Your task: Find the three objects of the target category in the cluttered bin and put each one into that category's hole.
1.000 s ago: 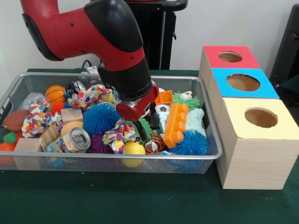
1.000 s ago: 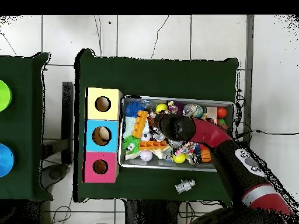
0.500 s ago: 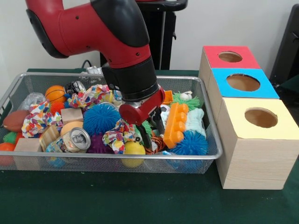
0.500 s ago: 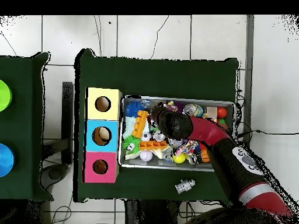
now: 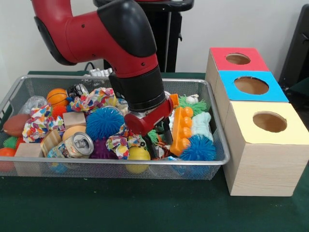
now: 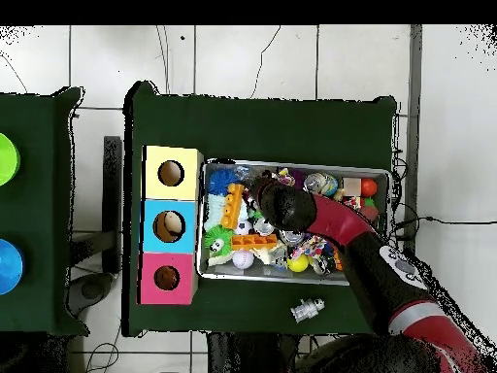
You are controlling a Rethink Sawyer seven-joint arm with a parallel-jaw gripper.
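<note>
Wire basket [image 5: 212,162] on the green tabletop [image 5: 145,208], filled with mixed toys: a blue spiky ball [image 5: 104,122], a second blue spiky ball [image 5: 199,149] at the basket's corner nearest the boxes, an orange building block [image 5: 182,126], a yellow ball [image 5: 138,153], a drink can [image 5: 77,145] lying on its side, wooden blocks [image 5: 73,119], a small basketball [image 5: 57,96] and patterned cloth scraps [image 5: 38,121]. Which of these belong to the target category cannot be told.

The red and black arm [image 5: 120,53] reaches down into the middle of the basket. The tool [image 5: 159,140] stands among the toys just beside the orange building block, its dark fingers [image 5: 167,133] fully spread with nothing visibly pinched between them.

Beside the basket stand three wooden boxes in a row, each with a round hole in its top: red box [image 5: 237,59], blue box [image 5: 251,86] and yellow box [image 5: 268,122].

The overhead view alone shows a pale object inside the blue box [image 6: 171,225], a small light grey object [image 6: 308,310] lying on the tabletop outside the basket, and a neighbouring green tabletop [image 6: 39,194] bearing a green disc [image 6: 6,158] and a blue disc [image 6: 8,265]. There the arm hides the tool.
</note>
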